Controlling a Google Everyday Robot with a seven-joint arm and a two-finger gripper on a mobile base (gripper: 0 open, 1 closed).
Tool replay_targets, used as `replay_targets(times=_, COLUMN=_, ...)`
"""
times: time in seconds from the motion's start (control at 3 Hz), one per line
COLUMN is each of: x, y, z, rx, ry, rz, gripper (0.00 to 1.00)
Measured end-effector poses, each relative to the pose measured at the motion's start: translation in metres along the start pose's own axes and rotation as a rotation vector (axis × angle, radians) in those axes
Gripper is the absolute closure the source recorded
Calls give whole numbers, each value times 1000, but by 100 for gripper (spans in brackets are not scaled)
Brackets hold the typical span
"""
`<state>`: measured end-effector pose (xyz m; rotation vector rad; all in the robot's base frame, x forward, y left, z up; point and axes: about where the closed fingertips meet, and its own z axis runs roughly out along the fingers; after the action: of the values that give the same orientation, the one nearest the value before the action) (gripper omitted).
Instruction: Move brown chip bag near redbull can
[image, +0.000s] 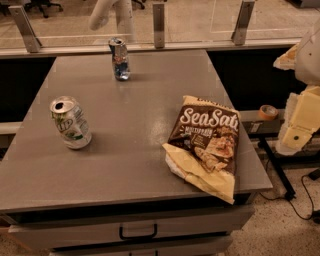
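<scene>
The brown chip bag (206, 144) lies flat on the grey table (130, 150) near its front right corner, with white "Sea Salt" lettering and a pale yellow lower part hanging slightly over the front edge. The redbull can (120, 59) stands upright at the table's far edge, left of middle, well apart from the bag. My gripper (300, 120) shows as pale yellow and white parts at the right edge of the view, off the table's right side, to the right of the bag and apart from it. It holds nothing that I can see.
A green-and-white 7UP can (71, 123) stands tilted on the table's left side. A glass railing with metal posts (159, 25) runs behind the table. A tape roll (268, 112) sits on a ledge to the right. A drawer handle (138, 233) is below the front edge.
</scene>
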<state>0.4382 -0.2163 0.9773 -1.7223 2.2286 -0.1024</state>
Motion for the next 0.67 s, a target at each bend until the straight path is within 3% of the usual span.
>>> replay_targets(times=0.33, x=0, y=0, z=0, rx=0, ry=0, rz=0, gripper=0)
replay_targets(times=0.67, x=-5, y=-6, z=5, rx=3, ry=-74, rz=61, gripper=0)
